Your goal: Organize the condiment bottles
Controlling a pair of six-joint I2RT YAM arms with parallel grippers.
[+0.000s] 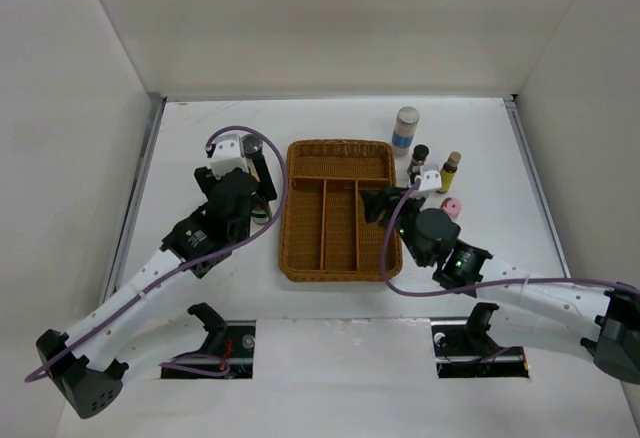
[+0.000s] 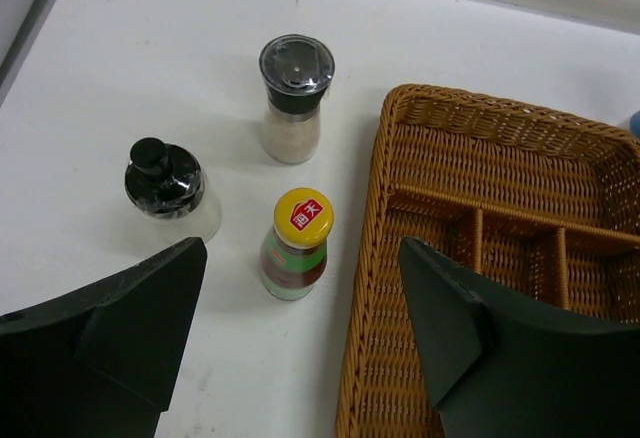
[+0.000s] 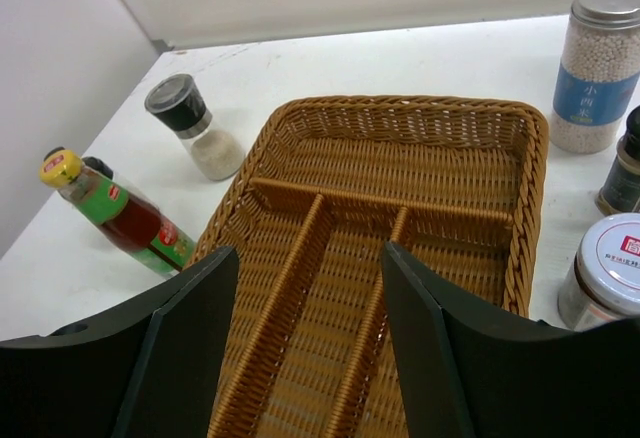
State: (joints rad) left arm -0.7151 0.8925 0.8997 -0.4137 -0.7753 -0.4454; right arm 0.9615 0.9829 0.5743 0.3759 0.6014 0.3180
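Note:
The condiment bottles stand on both sides of a brown wicker tray (image 1: 340, 258). In the left wrist view a green-labelled bottle with a yellow cap (image 2: 297, 243) and two dark-lidded clear shakers (image 2: 296, 98) (image 2: 167, 190) stand left of the tray. My left gripper (image 2: 300, 338) is open and empty well above the yellow-capped bottle. Right of the tray stand a grey-lidded white jar (image 1: 405, 128), a small dark bottle (image 1: 418, 158), a gold-capped bottle (image 1: 450, 171) and a pink-capped one (image 1: 451, 208). My right gripper (image 3: 310, 338) is open and empty above the tray's compartments (image 3: 400, 168).
A white-lidded glass jar (image 3: 605, 278) stands close to the tray's right rim by my right gripper. White walls close in the table on the left, back and right. The tray has one cross compartment at the far end and three long ones.

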